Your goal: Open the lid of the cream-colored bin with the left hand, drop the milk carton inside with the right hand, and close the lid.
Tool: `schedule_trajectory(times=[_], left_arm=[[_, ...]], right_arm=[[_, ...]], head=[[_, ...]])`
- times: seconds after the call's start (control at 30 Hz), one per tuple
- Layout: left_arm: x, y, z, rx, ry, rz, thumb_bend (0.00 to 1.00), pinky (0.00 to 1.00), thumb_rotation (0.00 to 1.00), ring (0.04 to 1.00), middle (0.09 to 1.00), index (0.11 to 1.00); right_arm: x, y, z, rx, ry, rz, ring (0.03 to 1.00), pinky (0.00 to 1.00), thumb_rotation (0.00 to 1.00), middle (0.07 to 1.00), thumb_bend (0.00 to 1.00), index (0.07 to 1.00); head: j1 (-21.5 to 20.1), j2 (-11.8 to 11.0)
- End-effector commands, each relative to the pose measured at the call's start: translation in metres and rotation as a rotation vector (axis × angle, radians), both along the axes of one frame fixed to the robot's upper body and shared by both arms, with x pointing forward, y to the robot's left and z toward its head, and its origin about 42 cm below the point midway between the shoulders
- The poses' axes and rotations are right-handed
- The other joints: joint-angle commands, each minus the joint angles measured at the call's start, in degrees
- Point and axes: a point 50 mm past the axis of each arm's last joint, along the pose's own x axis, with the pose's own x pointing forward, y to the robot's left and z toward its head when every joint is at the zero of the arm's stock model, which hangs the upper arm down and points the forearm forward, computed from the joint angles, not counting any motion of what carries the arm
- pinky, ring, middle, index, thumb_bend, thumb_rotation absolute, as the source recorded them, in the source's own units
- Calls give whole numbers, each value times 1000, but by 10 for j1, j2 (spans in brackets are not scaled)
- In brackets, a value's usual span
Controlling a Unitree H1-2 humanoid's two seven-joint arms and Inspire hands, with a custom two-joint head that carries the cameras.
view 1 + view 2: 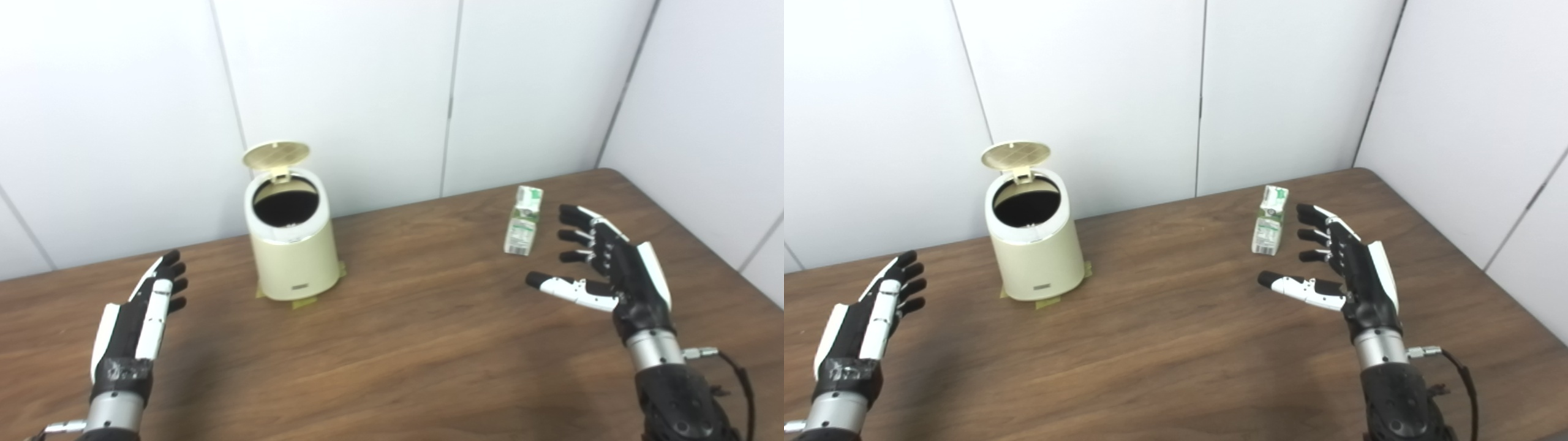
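Note:
The cream-colored bin (294,251) stands on the wooden table left of centre, its round lid (275,154) tipped up and back so the dark inside shows. A small green-and-white milk carton (523,222) stands upright at the right rear of the table. My right hand (603,266) is open just right of the carton, fingers spread toward it, a small gap between them. My left hand (144,312) hovers open at the front left, well short of the bin, holding nothing.
Tape patches (306,302) stick out under the bin's base. The table (398,343) meets white wall panels at the back and right; its rounded far corner (612,174) lies behind the carton. A cable (729,361) hangs from my right wrist.

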Motion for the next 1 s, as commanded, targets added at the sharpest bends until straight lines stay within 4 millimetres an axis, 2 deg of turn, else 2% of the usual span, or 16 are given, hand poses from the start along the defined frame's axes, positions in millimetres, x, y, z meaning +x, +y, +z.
schedule_trajectory(times=[0.0,0.07,0.2,0.37,0.5,0.57,0.63,0.7,0.83,0.97], left_arm=[[13,-3,26,38,-115,-29,433,859,1000,895,906,913],[14,-2,25,48,-111,-38,462,900,1000,909,914,916],[17,0,23,32,-103,-48,425,902,999,917,934,943],[16,3,24,33,-102,-64,435,961,992,938,949,974],[14,1,30,52,-104,-69,414,953,991,939,947,975],[13,1,32,61,-102,-72,420,976,981,944,951,976],[11,0,34,76,-101,-72,428,995,975,947,947,972],[11,0,36,87,-113,-73,426,999,966,949,945,969],[9,1,40,95,-132,-70,395,928,910,927,932,964],[8,1,45,110,-138,-66,378,935,913,926,933,967]], right_arm=[[5,-5,17,-78,-45,-23,782,630,174,826,870,801],[8,-13,20,-123,-31,-53,785,638,199,831,882,813],[23,-31,25,-175,-27,-96,801,675,185,830,907,817],[50,-49,32,-196,24,-97,859,839,192,871,914,869],[79,-60,37,-213,82,-108,868,810,257,891,982,891],[93,-62,39,-219,87,-107,882,802,230,907,998,901],[105,-62,44,-255,86,-98,889,819,169,905,967,901],[114,-64,45,-279,85,-89,888,824,157,901,964,900],[137,-71,48,-332,106,-78,864,772,168,894,992,895],[156,-69,55,-371,139,-67,872,758,192,905,1000,908]], head=[[-13,-3],[-22,-6],[-32,-10],[-31,-11],[-26,-12],[-26,-12],[-25,-13],[-24,-14],[-22,-14],[-20,-14]])
